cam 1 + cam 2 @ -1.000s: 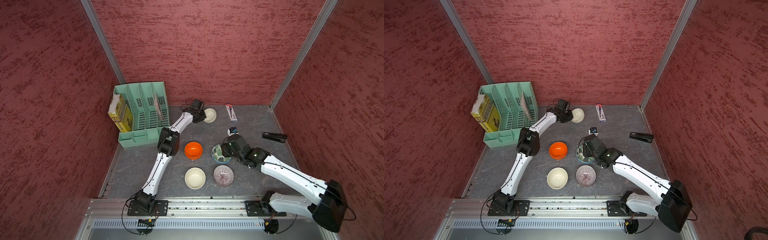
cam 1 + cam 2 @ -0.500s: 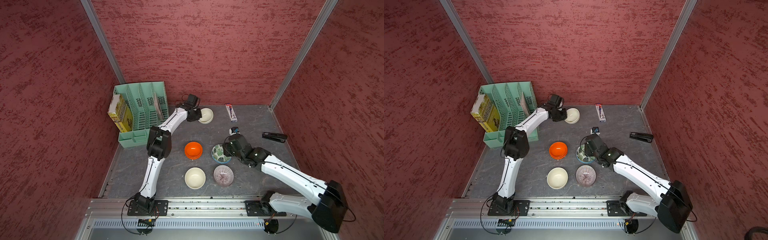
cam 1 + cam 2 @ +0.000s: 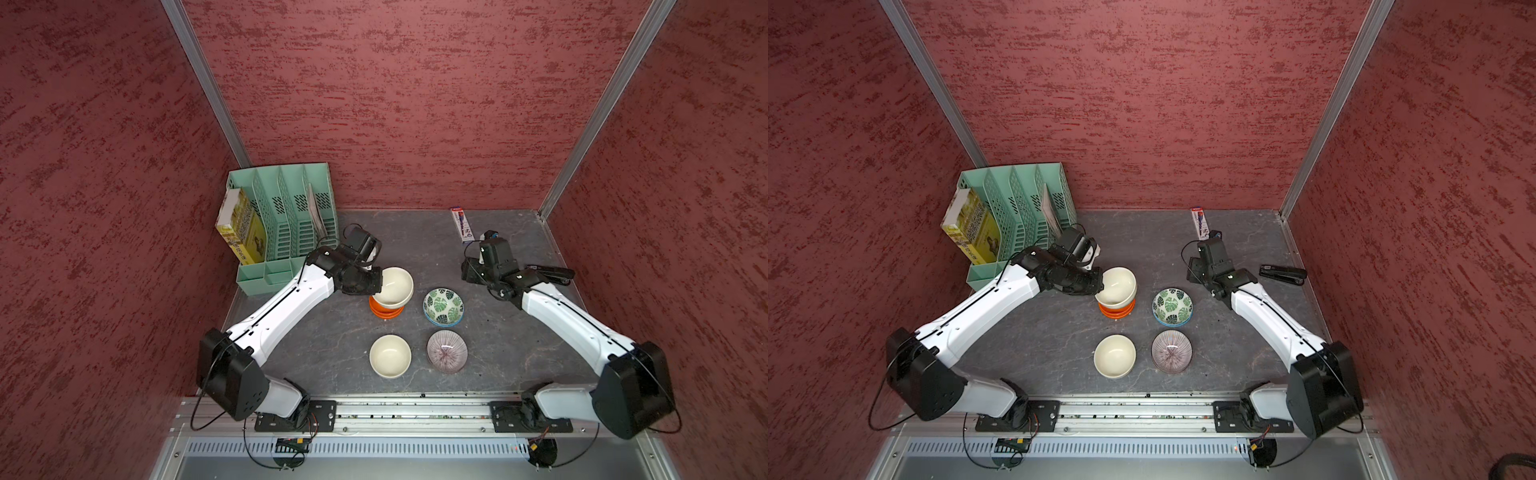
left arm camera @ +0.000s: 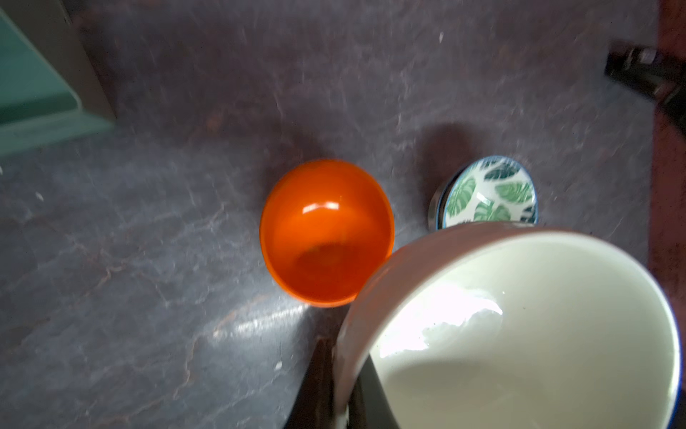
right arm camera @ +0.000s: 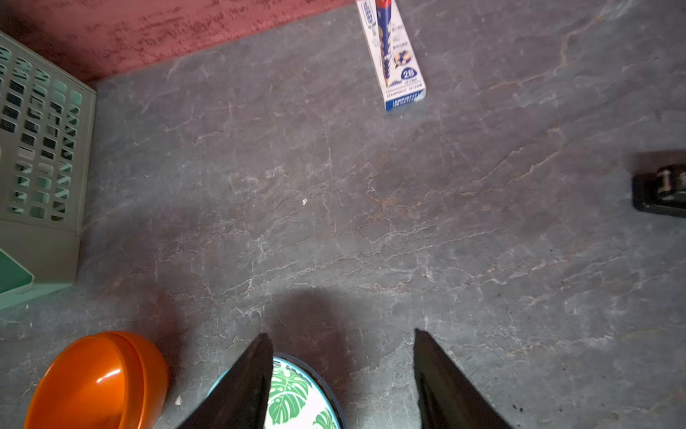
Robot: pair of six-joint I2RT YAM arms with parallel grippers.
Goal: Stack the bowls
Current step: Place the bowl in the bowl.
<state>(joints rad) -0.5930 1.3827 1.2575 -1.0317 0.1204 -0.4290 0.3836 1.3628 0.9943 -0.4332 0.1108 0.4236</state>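
Two cream bowls decide this moment. The held cream bowl (image 3: 397, 286) hangs in the air, pinched at its rim by the left fingers (image 4: 310, 393), one finger inside the wall and one outside. In both top views it sits over the orange bowls (image 3: 377, 311), a little tilted, and the left wrist view shows it raised clear of them. The resting cream bowl (image 3: 390, 356) stands on the surface (image 3: 332, 340) just beside the orange bowls, on the side toward the robot's base.

I judge the coming move to turn on that relation. The mate of the held bowl lies from the fingers back toward the base, past the orange bowls, and the left arm is plainly the nearer one. Round bowls offer no long axis to line up, so only centring rim over rim counts.

The right fingers (image 5: 241, 390) stand apart and empty, to the right of the orange bowls and beyond the leaf-print bowl (image 3: 443, 306). That bowl stands just right of them. The purple bowl (image 3: 447, 351) lies to the right and toward the base.

The orange bowls are two, nested. A second rim shows under the leaf-print bowl. I cannot tell whether the purple bowl is doubled. Every upper bowl is empty. The green organizer (image 3: 286, 216), beyond and left of the orange bowls, holds a yellow book (image 3: 241, 224).
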